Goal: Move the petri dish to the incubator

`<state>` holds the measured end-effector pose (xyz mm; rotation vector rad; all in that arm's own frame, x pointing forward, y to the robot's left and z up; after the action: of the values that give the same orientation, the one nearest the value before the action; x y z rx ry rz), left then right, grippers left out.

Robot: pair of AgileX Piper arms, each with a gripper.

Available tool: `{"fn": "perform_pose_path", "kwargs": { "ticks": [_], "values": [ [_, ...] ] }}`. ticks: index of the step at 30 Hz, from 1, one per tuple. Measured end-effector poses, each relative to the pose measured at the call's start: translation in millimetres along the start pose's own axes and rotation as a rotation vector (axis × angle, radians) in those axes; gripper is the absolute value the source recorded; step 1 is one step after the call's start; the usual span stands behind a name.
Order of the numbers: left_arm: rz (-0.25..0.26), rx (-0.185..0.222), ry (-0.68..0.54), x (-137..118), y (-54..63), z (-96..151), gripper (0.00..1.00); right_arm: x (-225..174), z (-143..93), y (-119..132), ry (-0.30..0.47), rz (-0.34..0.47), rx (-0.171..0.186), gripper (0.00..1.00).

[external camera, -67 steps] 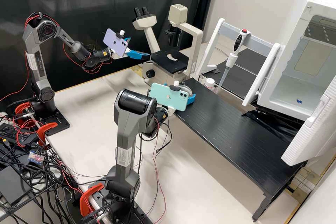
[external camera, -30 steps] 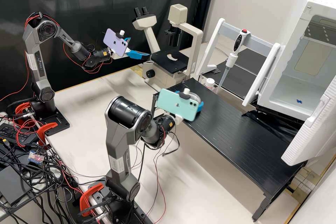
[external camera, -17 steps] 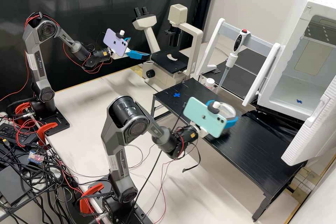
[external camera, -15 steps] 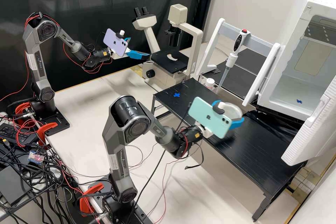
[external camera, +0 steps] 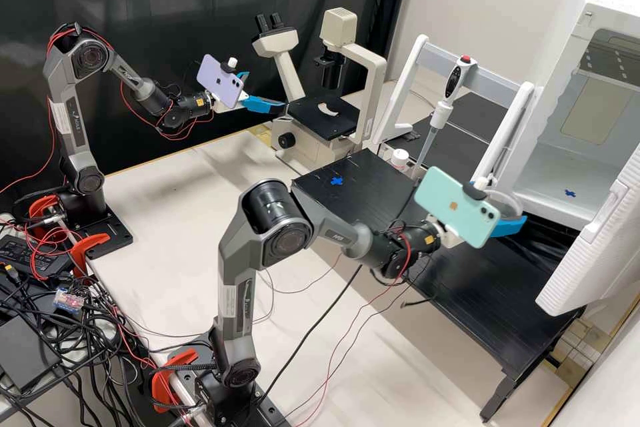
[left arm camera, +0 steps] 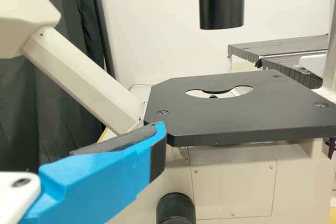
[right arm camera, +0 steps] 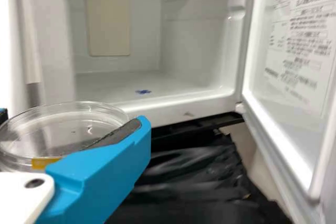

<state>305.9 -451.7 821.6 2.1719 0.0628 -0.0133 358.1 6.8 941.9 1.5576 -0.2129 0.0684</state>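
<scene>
The petri dish [right arm camera: 68, 127] is held between the jaws of the right gripper [external camera: 508, 202], which are closed against its sides. The dish is positioned outside the incubator [external camera: 550, 170], in front of its opening, and is raised above the black tabletop [external camera: 370, 190]. The incubator door [external camera: 593, 247] is open. A blue mark [external camera: 570, 193] is located on the incubator floor; a second blue mark [external camera: 337, 181] is located on the tabletop.

The left gripper [external camera: 267, 89] is positioned beside the stage [external camera: 320, 119] of the microscope [external camera: 370, 80]. Its jaws are set apart, with nothing held; the full width of the gap cannot be determined. A mint-green phone [external camera: 453, 203] is mounted on the right arm, and a purple phone [external camera: 219, 80] on the left arm. A pipette [external camera: 441, 115] is supported upright, near the microscope.
</scene>
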Motion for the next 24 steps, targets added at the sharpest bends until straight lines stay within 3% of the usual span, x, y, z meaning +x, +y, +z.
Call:
{"fn": "perform_pose_path", "kwargs": {
  "ticks": [15, 21, 24],
  "values": [
    [0.0, 0.0, 0.0, 0, 0.0, 0, 1.0, 87, 0, 30, -0.105, 0.033, 0.056, 0.0],
    [0.0, 0.0, 0.0, 0, 0.0, 0, 1.0, 123, 1, 27, -0.16, 0.019, 0.038, 0.0],
    [0.0, 0.0, 0.0, 0, 0.0, 0, 1.0, 138, 0, 22, -0.177, 0.001, 0.008, 0.0]
  ]
}}
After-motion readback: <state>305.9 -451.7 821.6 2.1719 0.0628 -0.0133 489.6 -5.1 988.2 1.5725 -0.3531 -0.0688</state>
